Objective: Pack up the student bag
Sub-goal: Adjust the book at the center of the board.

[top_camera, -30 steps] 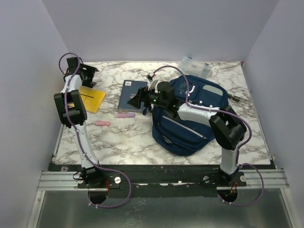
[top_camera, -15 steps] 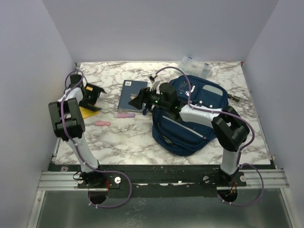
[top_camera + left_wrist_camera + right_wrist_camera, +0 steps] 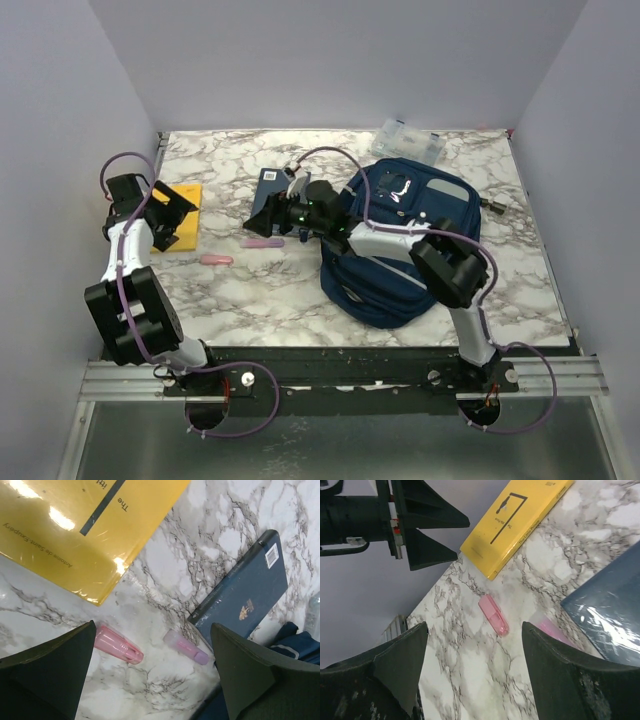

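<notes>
— Counting the containers first: how many are there?

— Two. The student bag [image 3: 375, 290], navy with grey stripes, lies on the right half of the marble table [image 3: 300, 300], in front of the right arm's base. That arm reaches across the bag's top. A clear plastic box [image 3: 408, 140] sits just beyond the bag's far end.

— What is in them?

— I cannot tell for either. The bag's inside does not show, and the box is too small to make out.

— And the loose things?

— Two books. A yellow book [image 3: 75, 525] lies at the table's left edge and a navy book [image 3: 245, 597] lies left of the bag, the two well apart. Two small pink things lie on the marble between them: a pink piece [image 3: 117, 648] and a paler pink tube [image 3: 185, 647]. The tube is just beside the navy book's near edge.

— How do the grippers stand?

— The left gripper [image 3: 152, 627] hangs by the yellow book's near side, jaws spread wide with the two pink things showing on the marble between them. The right gripper [image 3: 474, 627] hovers at the navy book, jaws not quite as wide, gripping nothing.
</notes>
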Action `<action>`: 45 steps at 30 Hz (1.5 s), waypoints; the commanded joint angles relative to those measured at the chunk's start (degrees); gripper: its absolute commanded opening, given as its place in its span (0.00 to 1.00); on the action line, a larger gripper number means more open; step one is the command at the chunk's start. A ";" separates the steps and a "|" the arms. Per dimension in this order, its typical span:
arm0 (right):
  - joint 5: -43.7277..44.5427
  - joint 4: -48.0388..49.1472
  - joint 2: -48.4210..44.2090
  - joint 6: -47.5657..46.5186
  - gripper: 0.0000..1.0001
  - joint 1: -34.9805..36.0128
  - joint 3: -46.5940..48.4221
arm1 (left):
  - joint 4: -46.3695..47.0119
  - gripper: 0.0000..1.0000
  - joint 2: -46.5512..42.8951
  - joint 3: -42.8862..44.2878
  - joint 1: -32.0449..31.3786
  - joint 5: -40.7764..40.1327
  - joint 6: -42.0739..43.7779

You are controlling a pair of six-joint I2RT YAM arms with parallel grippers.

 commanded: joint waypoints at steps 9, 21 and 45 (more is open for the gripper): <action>14.17 -16.05 26.20 3.46 0.78 8.03 34.46 | -10.97 0.98 -6.36 6.56 1.95 -0.38 11.56; 11.50 -10.53 51.08 3.22 0.48 11.61 69.78 | -11.70 0.98 -18.38 6.02 1.83 -8.24 16.18; 15.24 -12.38 37.59 8.35 0.45 10.76 51.62 | 9.73 0.98 -9.13 -9.79 15.89 13.77 -8.75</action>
